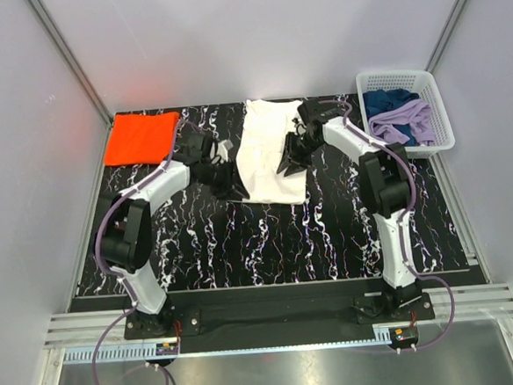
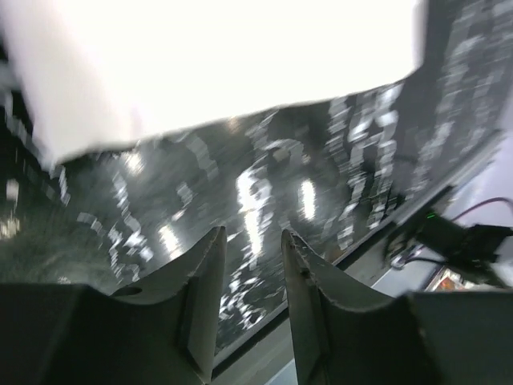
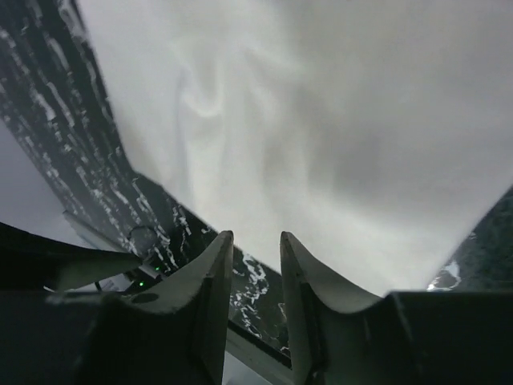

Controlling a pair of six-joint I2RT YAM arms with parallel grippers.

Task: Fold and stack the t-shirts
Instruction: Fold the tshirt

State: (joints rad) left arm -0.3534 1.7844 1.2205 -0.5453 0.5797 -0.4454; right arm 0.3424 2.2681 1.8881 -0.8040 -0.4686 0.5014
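The white t-shirt (image 1: 266, 143) lies at the back middle of the worktop (image 1: 243, 246) as a long strip, its long axis running from 12 to 6 o'clock in the top view. The coming move turns on the two arms flanking that strip. The left claw (image 1: 226, 179) sits at the shirt's 8 o'clock edge and the right claw (image 1: 289, 159) at its 3 o'clock edge, so the cloth lies toward 3 o'clock from the left one and toward 9 o'clock from the right. We judge both about equally near. In each wrist view the fingers stand a narrow gap apart with nothing between them, and white cloth fills most of the right view beyond the tips but only the top of the left one. The orange t-shirt (image 1: 141, 137) lies folded flat at the worktop's 10 o'clock corner, well apart from both claws. A white basket (image 1: 440, 109) with blue and purple cloth stands at 2 o'clock. In the top view the dark claw bodies cover both shirt edges, so we cannot tell whether the tips touch cloth. The left wrist view is blurred and washed out, and we see no print or collar.
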